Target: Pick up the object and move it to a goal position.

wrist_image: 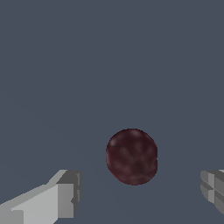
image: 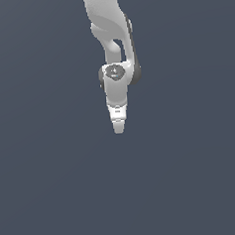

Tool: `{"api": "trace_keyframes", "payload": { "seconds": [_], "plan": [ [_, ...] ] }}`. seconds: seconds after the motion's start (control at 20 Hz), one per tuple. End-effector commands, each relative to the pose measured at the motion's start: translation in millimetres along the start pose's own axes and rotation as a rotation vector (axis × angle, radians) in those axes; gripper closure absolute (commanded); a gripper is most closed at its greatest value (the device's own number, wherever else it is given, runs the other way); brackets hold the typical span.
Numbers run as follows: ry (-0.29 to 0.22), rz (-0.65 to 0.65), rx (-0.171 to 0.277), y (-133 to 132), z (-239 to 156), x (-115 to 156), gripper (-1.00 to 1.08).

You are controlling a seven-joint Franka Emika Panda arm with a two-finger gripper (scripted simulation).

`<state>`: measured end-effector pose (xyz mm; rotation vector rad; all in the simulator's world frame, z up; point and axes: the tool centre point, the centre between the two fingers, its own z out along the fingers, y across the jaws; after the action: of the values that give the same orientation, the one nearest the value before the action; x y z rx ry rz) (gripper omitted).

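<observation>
Exterior view shows a plain grey-blue floor (image: pixel 50 193) filling the frame, with the white arm (image: pixel 111 35) reaching down from above and its gripper (image: pixel 119 128) pointing at the floor. Wrist view shows the gripper's (wrist_image: pixel 140 192) jaws spread wide, each finger (wrist_image: pixel 65 194) well clear of the ball (wrist_image: pixel 131 156), which sits on the floor between them, dark maroon and bumpy.

room: bare floor (image: pixel 55 193) all round | obstacles: ball (wrist_image: pixel 131 156) only
</observation>
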<state>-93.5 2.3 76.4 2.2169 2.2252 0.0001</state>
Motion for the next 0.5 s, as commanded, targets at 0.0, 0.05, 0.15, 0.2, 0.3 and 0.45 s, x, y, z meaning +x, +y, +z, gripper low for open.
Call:
{"api": "trace_keyframes", "payload": {
  "seconds": [0.0, 0.05, 0.15, 0.2, 0.3, 0.45],
  "plan": [
    [0.000, -0.001, 0.001, 0, 5, 0, -0.92],
    [0.000, -0.001, 0.001, -1, 8, 0, -0.92],
    [0.000, -0.002, 0.001, -1, 16, 0, -0.92],
    [0.000, -0.003, 0.001, -1, 21, 0, -0.92],
    [0.000, -0.004, 0.001, -1, 31, 0, -0.92],
    [0.000, -0.005, 0.001, -1, 41, 0, -0.92]
  ]
}}
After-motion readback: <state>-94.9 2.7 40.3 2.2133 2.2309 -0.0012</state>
